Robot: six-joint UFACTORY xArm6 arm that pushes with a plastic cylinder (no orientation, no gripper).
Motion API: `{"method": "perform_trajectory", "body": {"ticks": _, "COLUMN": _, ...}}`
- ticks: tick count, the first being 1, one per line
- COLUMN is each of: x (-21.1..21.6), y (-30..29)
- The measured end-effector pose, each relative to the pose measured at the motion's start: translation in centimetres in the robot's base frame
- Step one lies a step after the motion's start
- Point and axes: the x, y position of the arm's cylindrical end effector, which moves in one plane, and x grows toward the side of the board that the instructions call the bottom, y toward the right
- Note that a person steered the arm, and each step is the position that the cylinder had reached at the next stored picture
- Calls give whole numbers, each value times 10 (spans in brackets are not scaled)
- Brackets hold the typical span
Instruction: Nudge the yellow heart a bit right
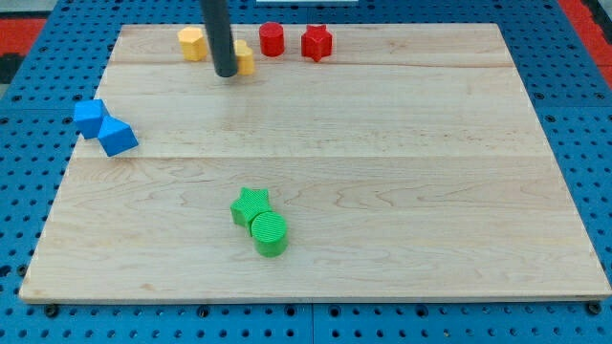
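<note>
A yellow block, partly hidden behind my rod so its shape is unclear, sits near the view's top, left of centre. My tip rests on the board just at this block's left side, touching or nearly touching it. Another yellow block, roundish, sits further to the left near the board's top edge.
A red cylinder and a red star-like block sit right of the yellow blocks. Two blue blocks lie at the left edge. A green star and green cylinder sit at lower centre. The wooden board lies on a blue pegboard.
</note>
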Motion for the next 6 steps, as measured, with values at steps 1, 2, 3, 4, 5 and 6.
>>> {"method": "perform_trajectory", "body": {"ticks": 1, "x": 11, "y": -29}}
{"method": "perform_trajectory", "body": {"ticks": 2, "x": -7, "y": -51}}
{"method": "perform_trajectory", "body": {"ticks": 3, "x": -36, "y": -58}}
{"method": "perform_trajectory", "body": {"ticks": 4, "x": -40, "y": -64}}
{"method": "perform_trajectory", "body": {"ticks": 5, "x": -42, "y": -25}}
{"method": "perform_trajectory", "body": {"ticks": 6, "x": -35, "y": -6}}
